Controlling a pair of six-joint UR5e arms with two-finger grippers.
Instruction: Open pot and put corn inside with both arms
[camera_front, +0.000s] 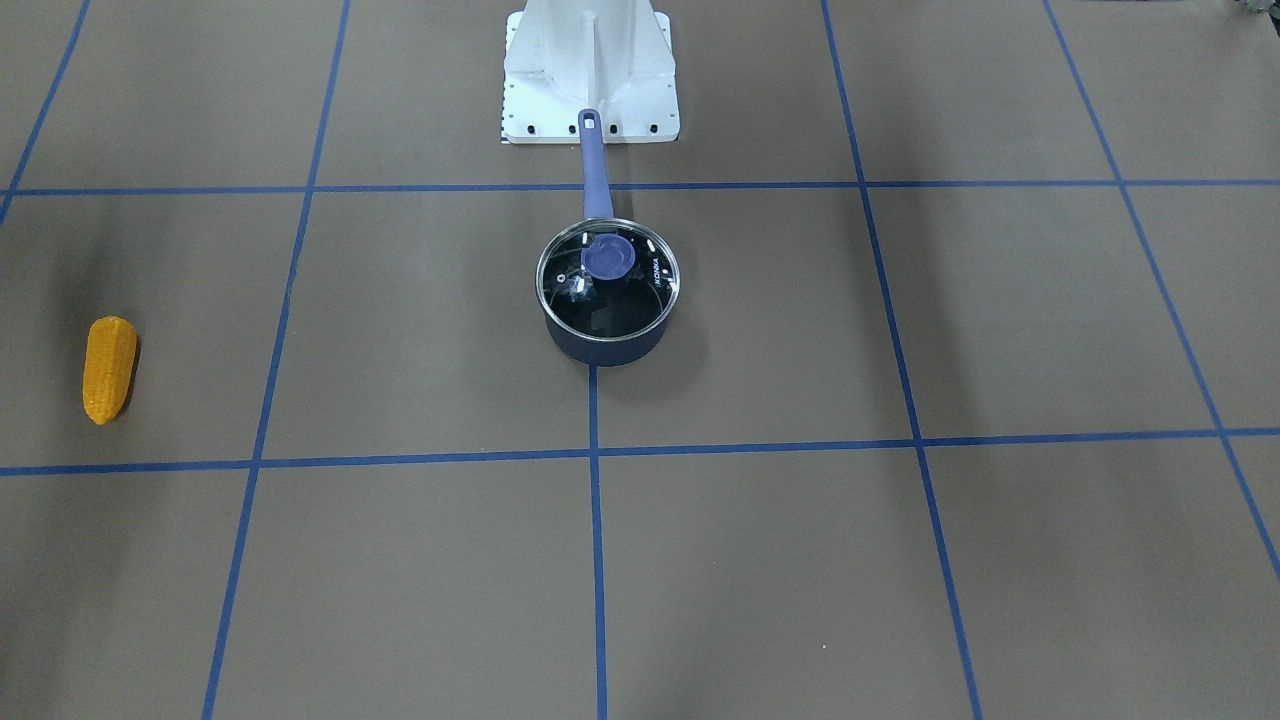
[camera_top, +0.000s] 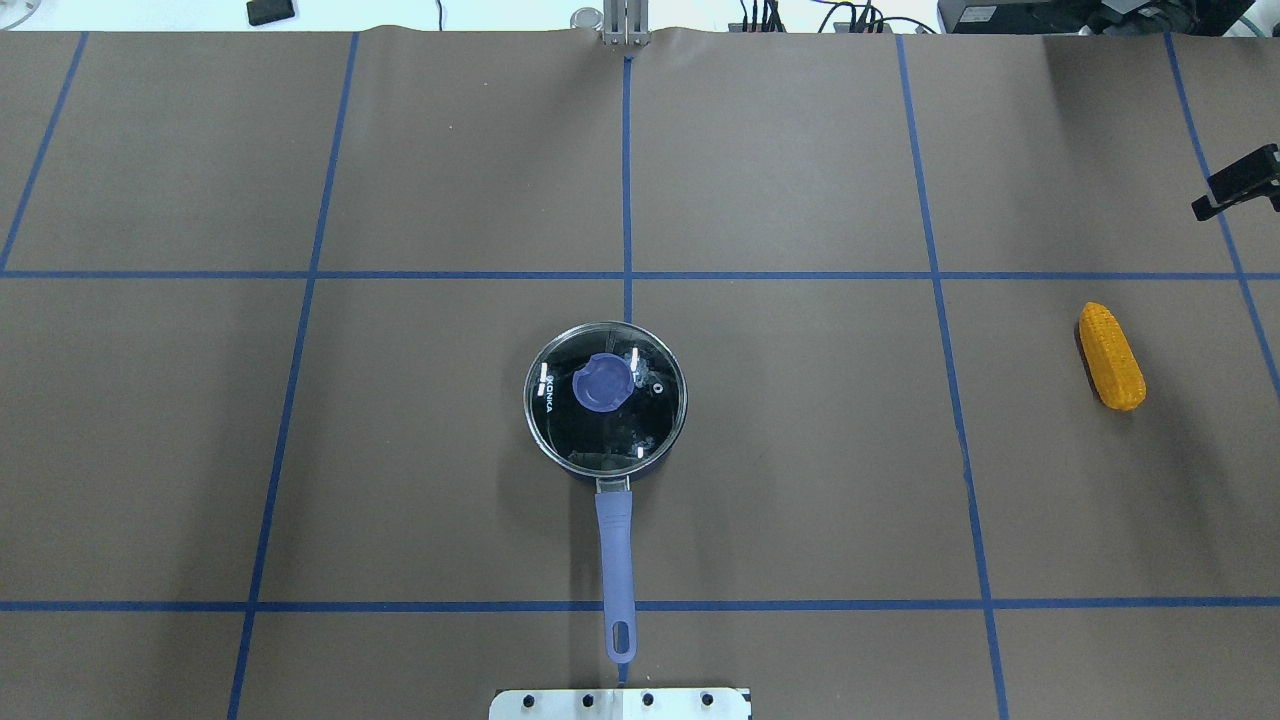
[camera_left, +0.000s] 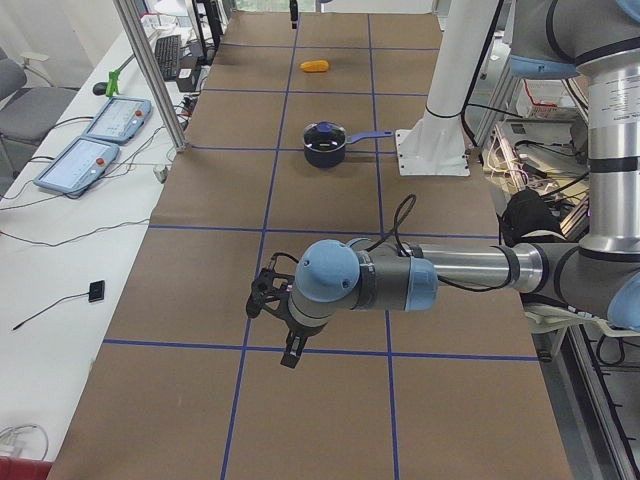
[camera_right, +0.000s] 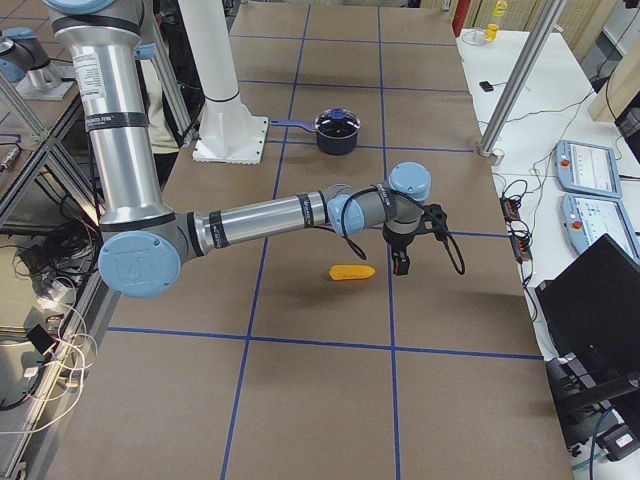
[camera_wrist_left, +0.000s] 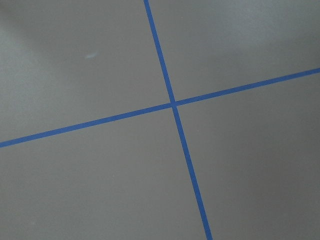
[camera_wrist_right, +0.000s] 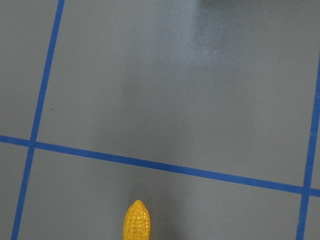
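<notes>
The dark blue pot (camera_front: 607, 338) stands at the table's middle, shut by a glass lid (camera_top: 606, 425) with a blue knob (camera_top: 603, 383), and its handle (camera_top: 615, 540) points at the robot base. The corn (camera_top: 1110, 356) lies alone on the table on the robot's right; it also shows in the front view (camera_front: 108, 368) and the right wrist view (camera_wrist_right: 137, 222). My right gripper (camera_right: 402, 262) hovers just beyond the corn, and only a black part of it shows at the overhead view's edge (camera_top: 1238, 187). My left gripper (camera_left: 287, 340) hangs over bare table far left of the pot. Both are wide open.
The white base pedestal (camera_front: 590, 70) stands behind the pot's handle. Blue tape lines grid the brown table. Teach pendants (camera_left: 105, 120) lie on the side bench beyond an aluminium post (camera_left: 150, 70), and another post (camera_right: 515, 80) stands on the other end.
</notes>
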